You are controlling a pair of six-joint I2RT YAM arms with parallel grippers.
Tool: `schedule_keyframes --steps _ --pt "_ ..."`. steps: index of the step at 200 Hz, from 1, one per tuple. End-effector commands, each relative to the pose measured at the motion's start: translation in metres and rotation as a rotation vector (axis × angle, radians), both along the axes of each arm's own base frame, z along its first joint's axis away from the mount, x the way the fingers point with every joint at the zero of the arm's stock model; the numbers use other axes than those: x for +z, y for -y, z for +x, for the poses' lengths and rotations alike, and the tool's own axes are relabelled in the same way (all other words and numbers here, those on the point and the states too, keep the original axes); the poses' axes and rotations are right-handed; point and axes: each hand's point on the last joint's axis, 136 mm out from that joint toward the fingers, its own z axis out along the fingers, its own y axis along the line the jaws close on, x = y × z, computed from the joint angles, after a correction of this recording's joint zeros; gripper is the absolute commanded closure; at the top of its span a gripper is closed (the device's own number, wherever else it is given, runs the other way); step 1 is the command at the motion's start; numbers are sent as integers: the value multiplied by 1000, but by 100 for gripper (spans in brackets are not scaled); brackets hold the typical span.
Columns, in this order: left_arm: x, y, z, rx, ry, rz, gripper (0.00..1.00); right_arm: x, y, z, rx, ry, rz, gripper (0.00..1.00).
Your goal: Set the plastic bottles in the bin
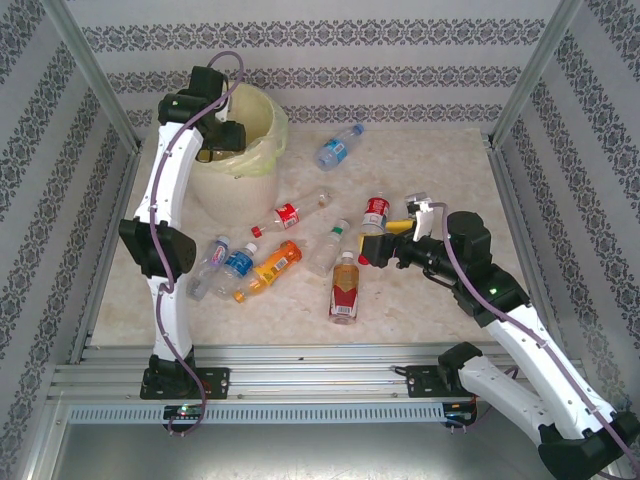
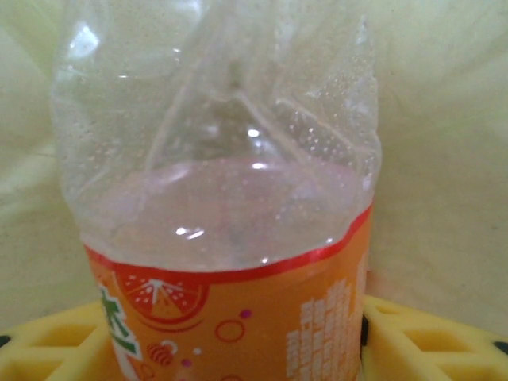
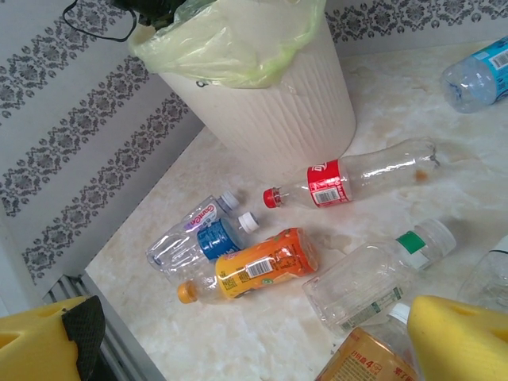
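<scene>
Nine plastic bottles (image 1: 290, 213) — eight lying on the table (image 1: 450, 170), one held aloft — and one bin (image 1: 225, 192).

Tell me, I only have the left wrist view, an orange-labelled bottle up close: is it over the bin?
Observer: Yes, the top view has the left gripper holding the orange-labelled bottle over the bin's mouth.
Operator: And the right arm?
Observer: The right gripper, jaws open, sits low over the table, holding nothing.
Operator: What's closest to the bin?
Observer: A red-capped clear bottle, lying on its side near the bin's base.
</scene>
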Motion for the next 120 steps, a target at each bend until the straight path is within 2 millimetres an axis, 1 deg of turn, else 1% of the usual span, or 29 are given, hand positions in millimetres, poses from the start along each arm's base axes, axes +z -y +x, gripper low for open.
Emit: schedule_keyframes --steps 1,28,56,91,106,120 --pt "0 -10 -4 26 -19 16 33 -5 1 -2 -6 -2 -13 2" --pt "3 -7 -5 29 -14 -6 27 -4 5 -2 -24 5 -23 2" --pt "15 -6 -8 28 13 -16 19 -5 4 -1 -23 1 -28 2" --pt "40 0 -15 10 68 -58 11 -8 2 1 -24 -14 -16 2" --pt "53 3 -18 -5 102 -81 10 -9 4 1 -39 -23 -11 2" --pt "66 11 -21 -38 135 -114 8 -14 9 5 -82 -47 -18 2"
